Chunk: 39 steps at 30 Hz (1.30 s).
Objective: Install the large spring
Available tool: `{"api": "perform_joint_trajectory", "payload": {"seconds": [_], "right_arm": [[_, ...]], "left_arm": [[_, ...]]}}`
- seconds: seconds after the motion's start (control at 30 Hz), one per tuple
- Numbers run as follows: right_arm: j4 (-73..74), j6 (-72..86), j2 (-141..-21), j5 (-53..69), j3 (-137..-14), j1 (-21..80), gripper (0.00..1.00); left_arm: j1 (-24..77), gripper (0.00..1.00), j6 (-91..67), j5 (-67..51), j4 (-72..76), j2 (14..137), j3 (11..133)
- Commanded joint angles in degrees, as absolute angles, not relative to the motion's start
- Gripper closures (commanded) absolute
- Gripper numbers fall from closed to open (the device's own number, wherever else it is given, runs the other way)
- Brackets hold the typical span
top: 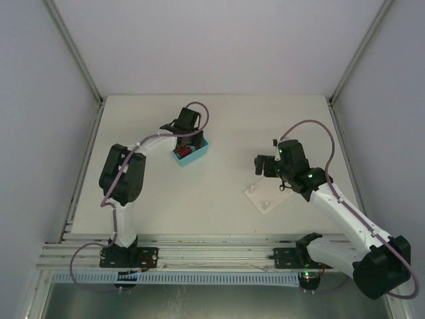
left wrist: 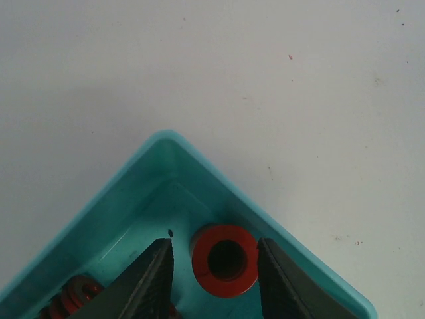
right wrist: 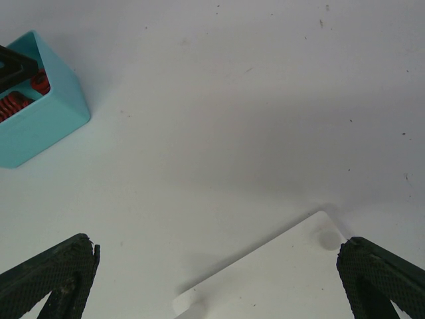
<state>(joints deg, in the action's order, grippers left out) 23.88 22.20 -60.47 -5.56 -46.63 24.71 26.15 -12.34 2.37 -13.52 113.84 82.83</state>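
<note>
A red spring (left wrist: 226, 259), seen end-on as a thick ring, stands in the corner of a teal bin (left wrist: 166, 138). My left gripper (left wrist: 214, 244) is open inside the bin with one finger on each side of this spring; the right finger is close to it and a gap shows on the left. More red springs (left wrist: 76, 296) lie lower left in the bin. In the top view my left gripper (top: 182, 143) reaches into the bin (top: 199, 157). My right gripper (top: 265, 166) is wide open and empty over the white plate (top: 265, 194), which also shows in the right wrist view (right wrist: 279, 272).
The white plate has a short peg (right wrist: 329, 238) at its far corner. The teal bin (right wrist: 40, 126) sits to the upper left of the right wrist view, with red springs (right wrist: 16, 103) in it. White walls enclose the table on three sides.
</note>
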Motion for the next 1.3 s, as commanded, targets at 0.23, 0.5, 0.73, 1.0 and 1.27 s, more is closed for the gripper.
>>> {"api": "perform_joint_trajectory", "payload": {"seconds": [0.23, 0.5, 0.73, 1.0, 1.27], "right_arm": [[23.39, 21.71, -60.38, -6.88, -46.00, 24.87, 0.01], [23.25, 21.62, -60.89, -7.00, -45.92, 24.87, 0.01], [22.94, 21.69, -60.51, -6.82, -45.55, 24.87, 0.01], [23.03, 21.62, -60.16, -7.10, -45.44, 24.88, 0.01], [23.03, 21.53, -60.29, -7.10, -45.47, 24.87, 0.01]], "left_arm": [[26.36, 0.59, -10.74, 2.06, -16.15, 118.73, 85.98], [26.37, 0.62, -10.68, 7.83, -17.75, 117.03, 85.66], [26.74, 0.60, -11.41, 5.33, -17.40, 113.38, 87.86], [27.14, 0.60, -11.74, 0.59, -15.65, 113.16, 86.93], [27.16, 0.60, -10.91, -0.79, -16.85, 115.66, 86.60]]}}
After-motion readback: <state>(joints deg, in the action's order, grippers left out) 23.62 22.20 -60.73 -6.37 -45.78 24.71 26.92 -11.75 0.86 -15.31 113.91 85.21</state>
